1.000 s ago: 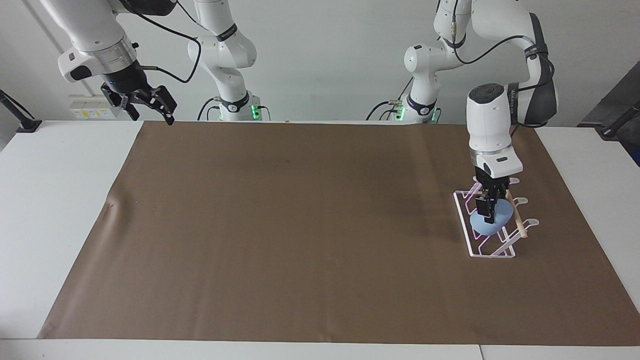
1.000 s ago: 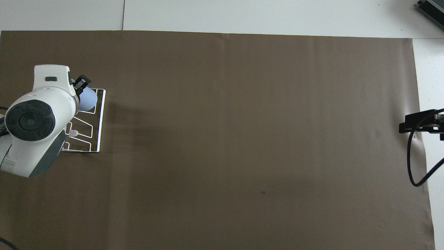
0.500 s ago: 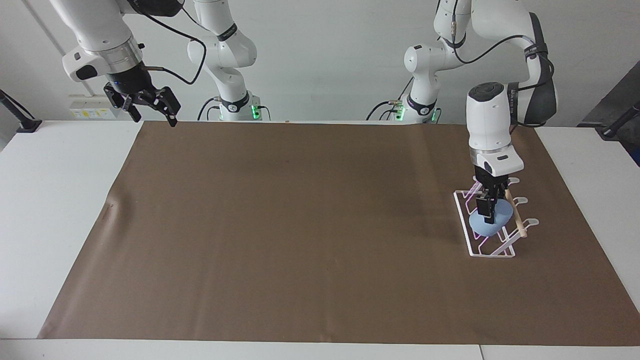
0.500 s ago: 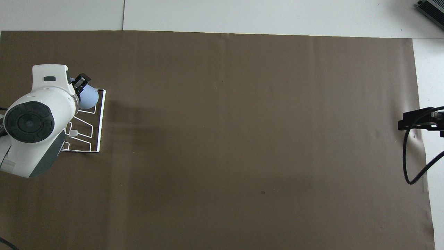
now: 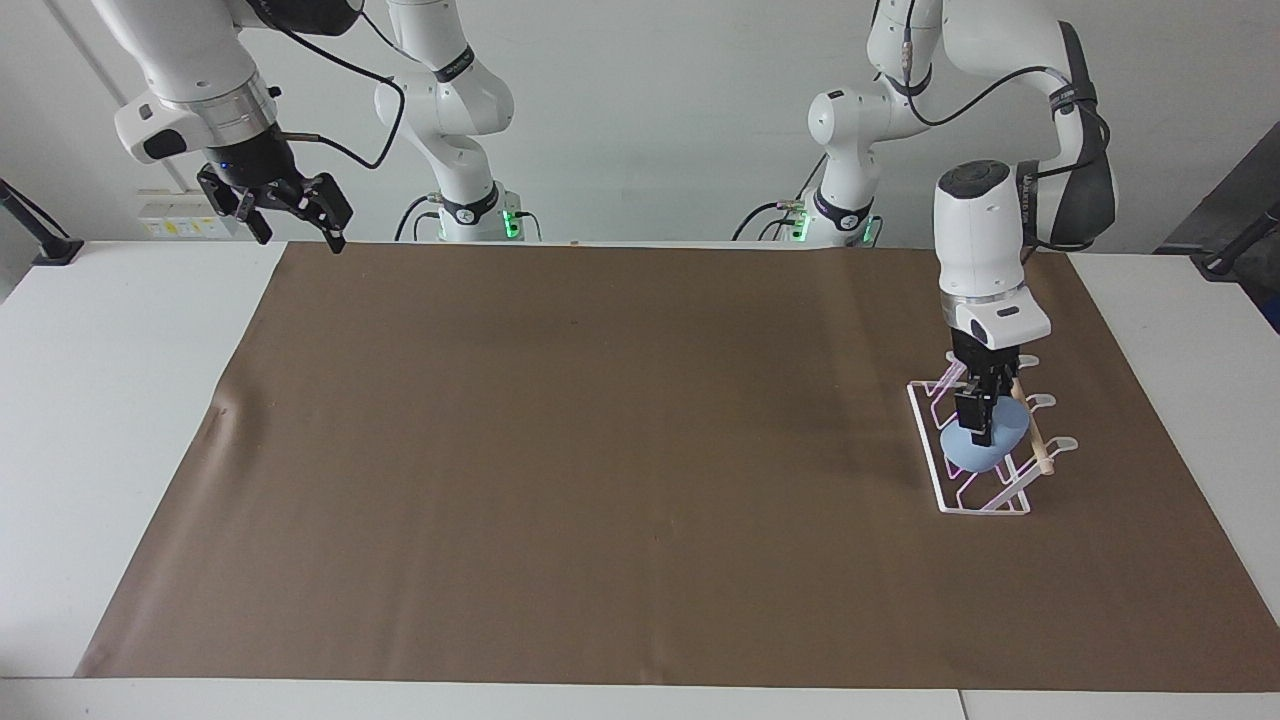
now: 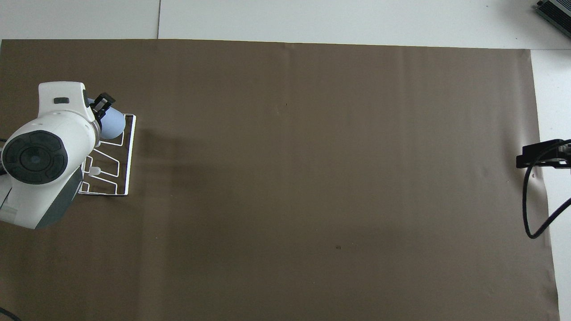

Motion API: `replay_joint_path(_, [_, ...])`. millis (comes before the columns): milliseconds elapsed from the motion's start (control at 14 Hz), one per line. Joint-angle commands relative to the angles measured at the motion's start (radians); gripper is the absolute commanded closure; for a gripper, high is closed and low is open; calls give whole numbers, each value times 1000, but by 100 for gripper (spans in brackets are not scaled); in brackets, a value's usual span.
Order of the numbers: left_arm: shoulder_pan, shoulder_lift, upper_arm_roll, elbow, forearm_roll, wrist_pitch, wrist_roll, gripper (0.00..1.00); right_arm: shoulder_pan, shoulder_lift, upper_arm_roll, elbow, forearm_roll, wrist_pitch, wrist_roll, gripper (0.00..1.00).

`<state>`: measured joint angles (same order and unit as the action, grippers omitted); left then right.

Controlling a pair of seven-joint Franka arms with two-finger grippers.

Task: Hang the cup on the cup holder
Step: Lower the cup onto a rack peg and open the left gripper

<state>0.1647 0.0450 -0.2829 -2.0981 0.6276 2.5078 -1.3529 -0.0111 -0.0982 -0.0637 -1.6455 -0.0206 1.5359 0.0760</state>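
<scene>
Cup: light blue, resting tilted on the slanted prongs of the cup holder, at the holder's end farther from the robots, just beside the wooden dowel across the top. Same spot and same tilt as a second ago; no visible shift in either view.

Cup holder: white wire rack on the brown mat, toward the left arm's end of the bench. Unmoved since the earlier frames.

Left tool: pointing down at a slant over the cup, fingertips at the cup's upper side. Cannot tell whether pinching the cup or just let go; fingers hidden against the cup and the wrist housing. Compared with a second ago, wrist slightly higher in the facing view and shifted a little in the overhead view, more of the blue cup body exposed beside the black finger.

Right tool: up in the air by the middle of the mat's edge at the right arm's end, fingers spread, nothing between them. Drifted a touch over the last second: lower and inward half a second ago, now back up near its first position. In the overhead view only its tip at the frame edge.
</scene>
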Motion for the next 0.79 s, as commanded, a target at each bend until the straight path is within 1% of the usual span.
replay_joint_path(0, [16, -17, -5, 4, 26, 14, -18, 0, 5, -11, -4, -11, -2, 10, -19, 0])
replay_joint_path(214, [16, -17, -5, 16, 26, 14, -17, 0, 3, -11, -4, -13, -2, 15, -19, 0])
replay_joint_path(357, [15, -19, -5, 47, 26, -3, -6, 0, 3, -12, -4, -16, -2, 20, -16, 0])
replay_joint_path(500, [7, -16, -9, 104, 27, -36, 9, 0, 3, -11, -4, -16, -2, 23, -18, 0])
replay_joint_path(714, [1, -19, -13, 141, 18, -43, 14, 0, -3, -11, -4, -16, -2, 24, -18, 0])
